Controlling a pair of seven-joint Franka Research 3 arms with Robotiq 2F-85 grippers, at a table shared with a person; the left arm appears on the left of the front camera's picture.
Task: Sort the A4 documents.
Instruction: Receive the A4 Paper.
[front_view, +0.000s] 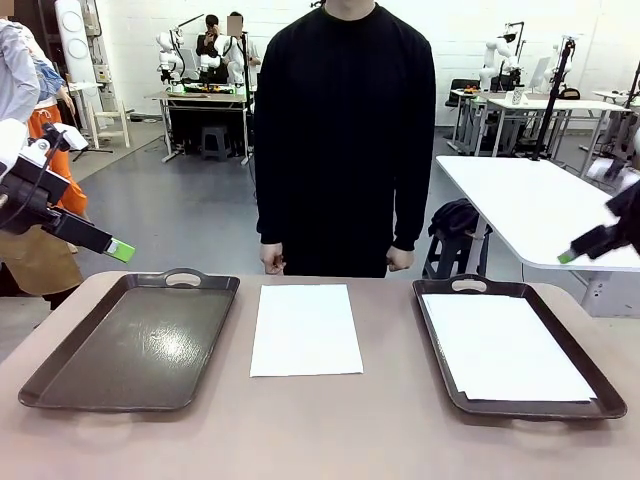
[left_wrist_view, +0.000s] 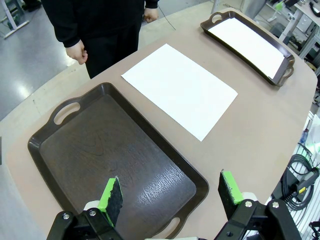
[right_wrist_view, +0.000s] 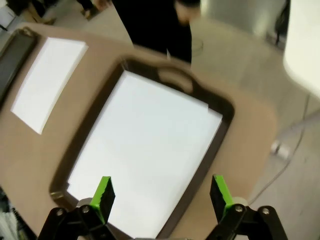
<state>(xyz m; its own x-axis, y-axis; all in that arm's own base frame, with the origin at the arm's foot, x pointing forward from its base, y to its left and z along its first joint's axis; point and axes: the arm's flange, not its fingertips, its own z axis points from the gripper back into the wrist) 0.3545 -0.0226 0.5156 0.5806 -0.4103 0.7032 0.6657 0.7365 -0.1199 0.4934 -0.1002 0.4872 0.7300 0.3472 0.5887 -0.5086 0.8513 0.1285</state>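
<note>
at the bottom of the left wrist view the left gripper (left_wrist_view: 170, 195) hangs with its green pads (left_wrist_view: 111, 196) spread wide and nothing between them, above the near end of the bare left tray (left_wrist_view: 75, 150). low in the right wrist view the right gripper (right_wrist_view: 161, 192) is likewise spread, holding nothing, over the right tray (right_wrist_view: 220, 125) — a white sheet (right_wrist_view: 150, 160) lies flat inside it, filling most of the floor. in the front view both trays sit on the table (front_view: 320, 430), one at lower left, one at lower right, and a second a4 sheet (front_view: 305, 328) lies on the bare tabletop between them, touching neither. beyond it, at the table's far edge, a person (front_view: 345, 130) in black stands with arms down.
</note>
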